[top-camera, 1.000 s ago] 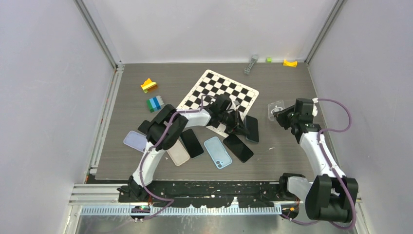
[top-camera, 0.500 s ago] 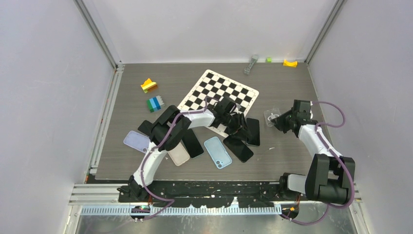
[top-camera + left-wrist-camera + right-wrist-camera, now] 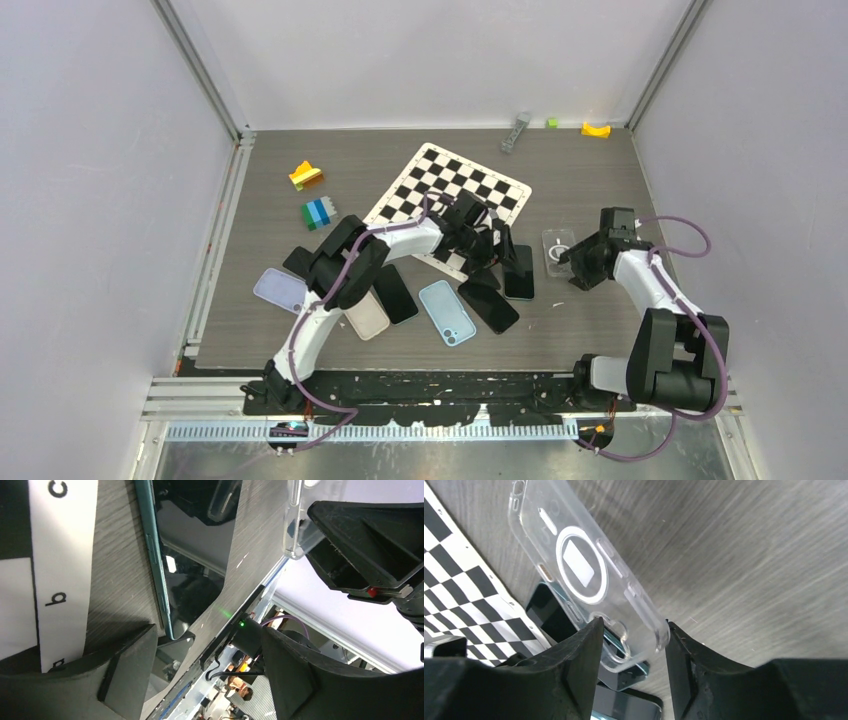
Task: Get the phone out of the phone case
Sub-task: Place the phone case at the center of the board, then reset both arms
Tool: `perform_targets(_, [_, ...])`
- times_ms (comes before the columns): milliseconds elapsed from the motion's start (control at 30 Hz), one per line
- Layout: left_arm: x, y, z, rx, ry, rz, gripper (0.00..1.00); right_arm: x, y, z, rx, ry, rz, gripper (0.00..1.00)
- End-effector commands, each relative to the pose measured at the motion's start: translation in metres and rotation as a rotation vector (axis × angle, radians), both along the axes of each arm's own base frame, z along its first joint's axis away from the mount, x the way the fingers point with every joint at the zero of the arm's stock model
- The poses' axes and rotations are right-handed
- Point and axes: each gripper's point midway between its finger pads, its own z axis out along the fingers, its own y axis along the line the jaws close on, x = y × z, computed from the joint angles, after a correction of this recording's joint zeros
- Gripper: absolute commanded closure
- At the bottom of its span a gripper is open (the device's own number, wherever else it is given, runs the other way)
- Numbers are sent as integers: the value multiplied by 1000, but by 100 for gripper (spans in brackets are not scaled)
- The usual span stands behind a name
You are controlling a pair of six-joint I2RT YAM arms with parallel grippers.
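The phone (image 3: 518, 272), dark with a teal edge, lies flat on the table beside the checkered mat; the left wrist view shows its long teal side (image 3: 190, 555). My left gripper (image 3: 497, 250) (image 3: 207, 640) stands open just off the phone's end, with nothing between its fingers. The clear phone case (image 3: 558, 247) (image 3: 584, 570) lies empty to the right of the phone, apart from it. My right gripper (image 3: 575, 265) (image 3: 633, 630) is open and straddles the case's near end. A narrow gap shows at its right finger (image 3: 684, 665). The phone (image 3: 626, 676) shows under the case's corner.
A checkered mat (image 3: 455, 195) lies behind the phone. Several other phones and cases lie at front left, among them a light blue case (image 3: 447, 312) and a black phone (image 3: 490, 303). Coloured blocks (image 3: 306, 175) (image 3: 319, 212) sit at the left, small items (image 3: 596, 129) at the back.
Both grippers have opened. The right arm came down and toward the front and set the clear case on the table. The phone now lies flat, a little right of where the left gripper held it.
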Motion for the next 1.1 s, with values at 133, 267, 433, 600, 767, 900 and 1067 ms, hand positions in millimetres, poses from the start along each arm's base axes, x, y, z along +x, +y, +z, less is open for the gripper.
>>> perform_targets(133, [1,-14,43,-123,-60,-46,20,-13,-8,21,-57,22,18,41])
perform_targets(267, [1,-20,47,-185,-41,-39,23,-15,-7,30,-62,14,25,38])
perform_targets(433, [-1,-12,56,-168,-86,-35,22,-17,-7,59,-75,-43,34,34])
perform_targets(600, [0,23,86,-77,-215,-37,7,-16,-6,113,-98,-155,55,25])
perform_targets(767, [10,93,139,29,-411,19,0,-15,-8,180,-149,-308,71,4])
perform_targets(900, [16,173,180,191,-580,102,0,-22,-16,223,-208,-403,30,2])
perform_targets(1067, [-1,271,245,398,-881,223,0,-31,-27,273,-272,-536,-43,1])
